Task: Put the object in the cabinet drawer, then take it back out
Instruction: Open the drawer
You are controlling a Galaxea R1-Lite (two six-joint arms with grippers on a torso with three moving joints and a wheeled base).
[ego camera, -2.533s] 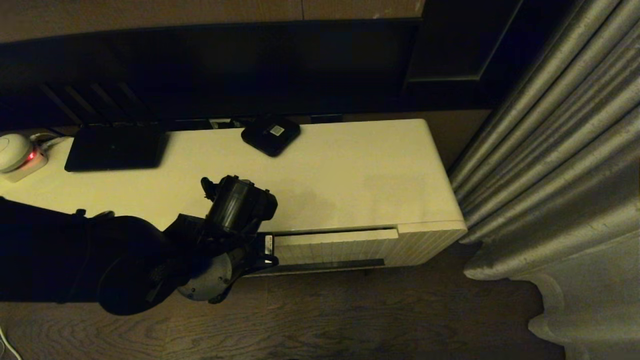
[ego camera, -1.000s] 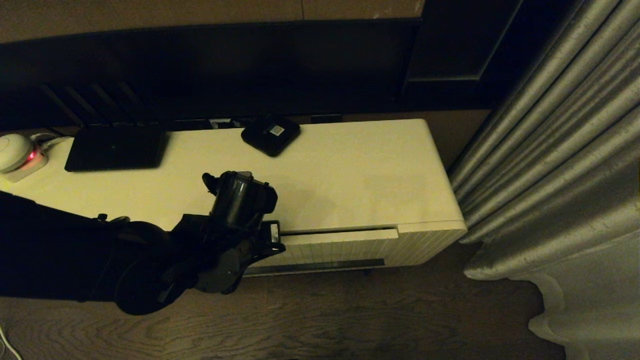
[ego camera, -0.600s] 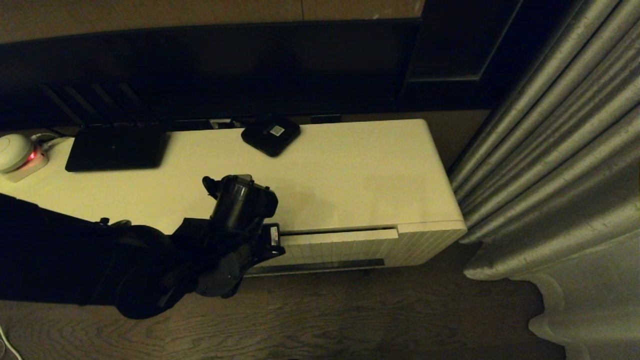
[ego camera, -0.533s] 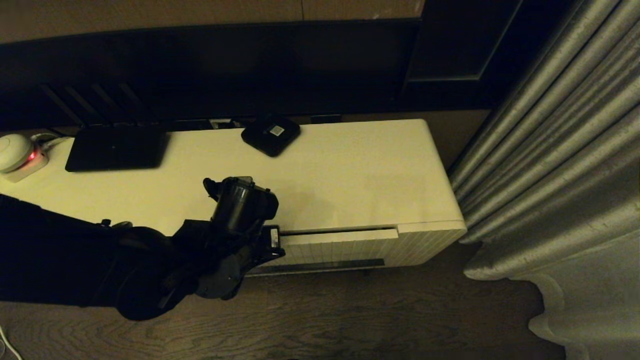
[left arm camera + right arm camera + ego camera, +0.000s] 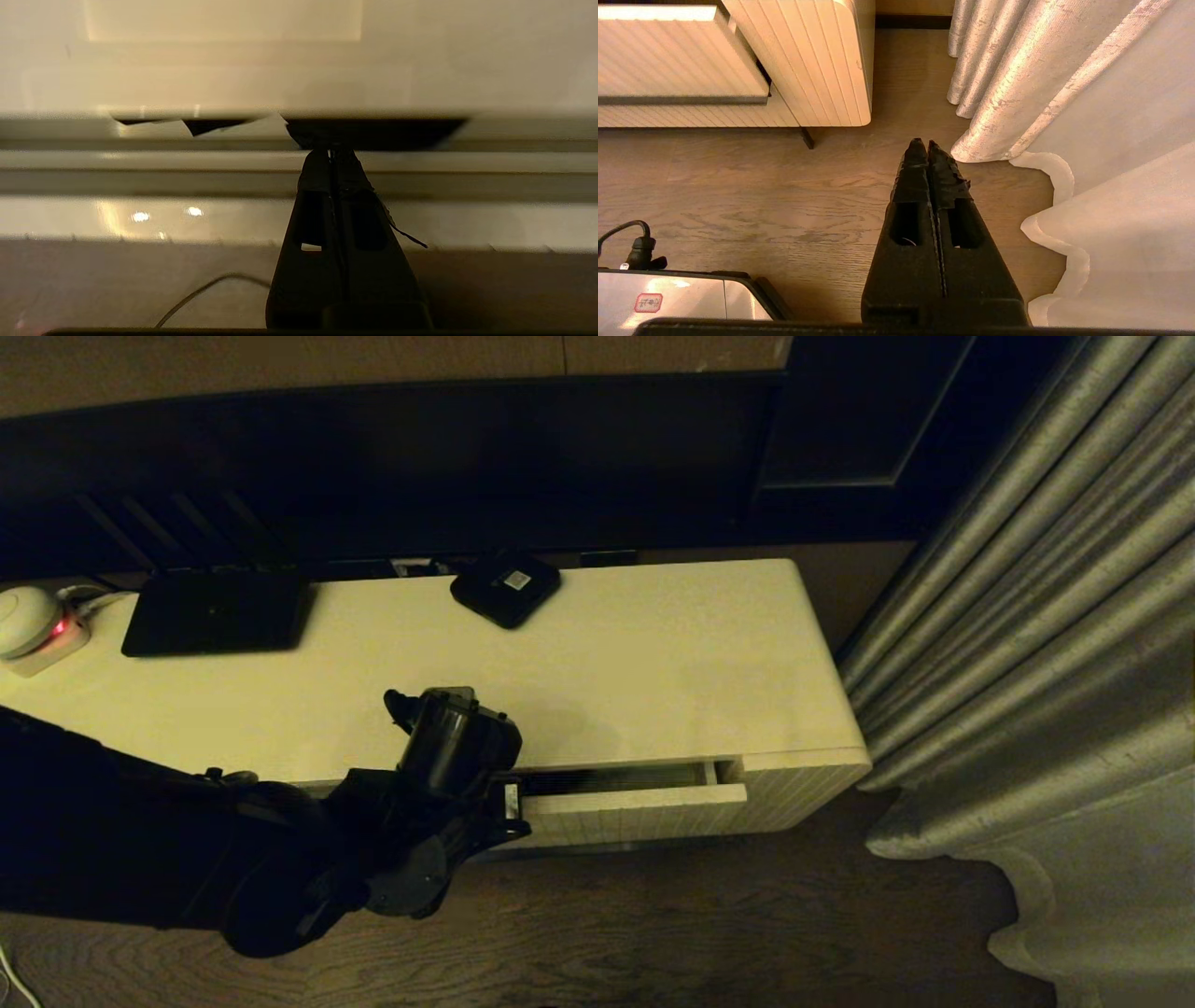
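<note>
The cabinet drawer [image 5: 635,807], cream-white with a ribbed front, stands a little way out of the cabinet [image 5: 653,663], with a dark slot along its top. My left arm's wrist [image 5: 453,737] is at the drawer's left end. In the left wrist view my left gripper [image 5: 331,154] is shut, its tips tucked into the gap under the cabinet top behind the drawer's front edge [image 5: 187,161]. My right gripper [image 5: 924,144] is shut and empty, low over the wood floor. It sees the drawer [image 5: 677,56] jutting from the cabinet. The object is out of view.
On the cabinet top sit a flat black router [image 5: 215,611], a small black box with a white label [image 5: 505,586] and a white round device [image 5: 28,616]. A grey curtain [image 5: 1027,663] hangs close on the right. My base [image 5: 668,298] is near the floor cable.
The drawer has slid out toward me, opening a dark slot behind its front. My left arm has drawn back with it, gripper still shut.
</note>
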